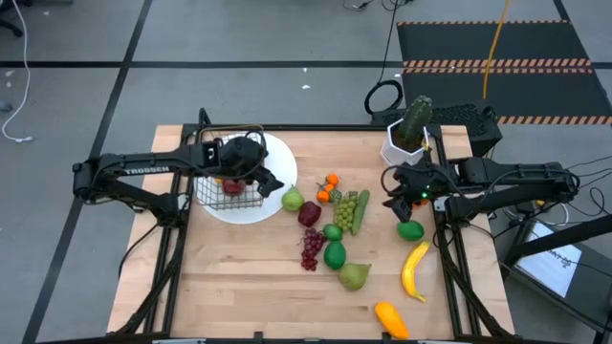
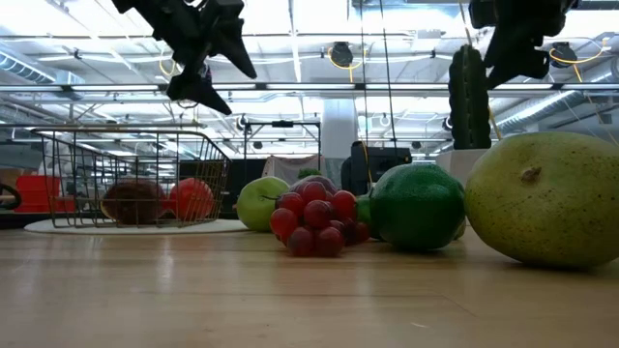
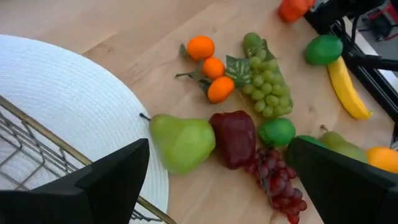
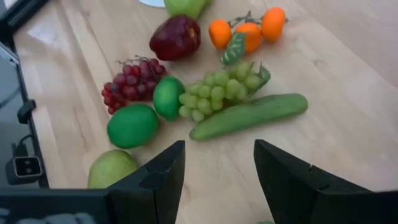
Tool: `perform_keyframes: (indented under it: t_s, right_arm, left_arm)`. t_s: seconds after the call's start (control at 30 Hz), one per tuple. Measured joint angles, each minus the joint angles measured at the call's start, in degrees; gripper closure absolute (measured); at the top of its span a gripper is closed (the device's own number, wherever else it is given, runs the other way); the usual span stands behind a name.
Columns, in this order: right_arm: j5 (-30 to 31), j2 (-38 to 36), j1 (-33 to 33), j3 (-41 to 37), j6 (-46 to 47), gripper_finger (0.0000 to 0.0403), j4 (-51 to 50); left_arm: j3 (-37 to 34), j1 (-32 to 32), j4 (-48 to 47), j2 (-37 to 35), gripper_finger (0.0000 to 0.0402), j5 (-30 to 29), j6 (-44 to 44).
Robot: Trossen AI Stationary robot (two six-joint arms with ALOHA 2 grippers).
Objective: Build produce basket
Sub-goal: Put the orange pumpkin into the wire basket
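Hovering just right of the wire-mesh basket (image 1: 229,187), left gripper (image 1: 271,181) gapes; right gripper (image 1: 397,202) half-spread, empty.

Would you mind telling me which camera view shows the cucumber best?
The right wrist view: the cucumber lies whole and close beside the green grapes. The high view shows it small; the low and left wrist views do not clearly show it.
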Motion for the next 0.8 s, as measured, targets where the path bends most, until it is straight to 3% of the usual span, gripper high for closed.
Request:
perform_keyframes:
  t_s: [0.33, 0.8]
  right_arm:
    - [-1.49, 0.00, 0.00, 0.00, -2.75, 0.0218, -2.68]
    - [0.41, 0.00, 0.00, 0.00, 0.05, 0.0218, -18.30]
  left_arm:
    - [0.00, -1.38, 6.99, 0.00, 0.0012, -0.06, -0.72]
    - [0.00, -3.12, 15.37, 0.00, 0.0012, -1.66, -5.93]
